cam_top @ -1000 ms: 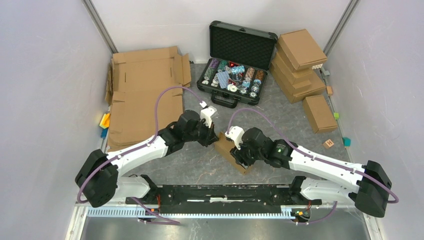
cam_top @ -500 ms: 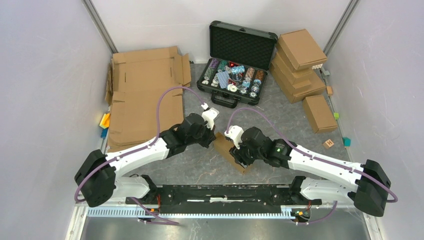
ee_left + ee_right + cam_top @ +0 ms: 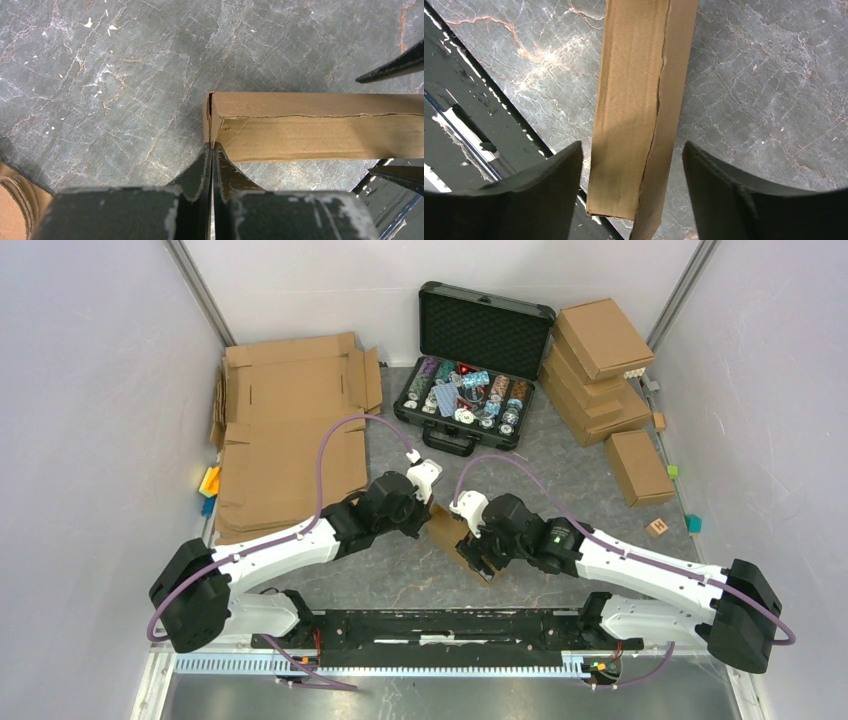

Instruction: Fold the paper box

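The paper box (image 3: 452,536), a small brown cardboard mailer, lies folded up on the grey table between my two grippers. My left gripper (image 3: 430,514) is shut, and its tips touch the box's near corner (image 3: 212,147) at the end flap. In the left wrist view the box (image 3: 320,131) runs off to the right. My right gripper (image 3: 478,552) is open and straddles the box's other end (image 3: 631,165). Its fingers (image 3: 549,192) stand apart from the cardboard (image 3: 639,100) on both sides.
An open black case (image 3: 478,335) of chips stands at the back. Stacked brown boxes (image 3: 600,360) and a single one (image 3: 638,466) are at the right. Large cardboard sheets (image 3: 290,430) lie at the left. Small blocks (image 3: 657,527) sit near the walls. The black rail (image 3: 440,625) runs along the front.
My left gripper has moved right, up to the box's end. The right arm and the box have hardly moved.
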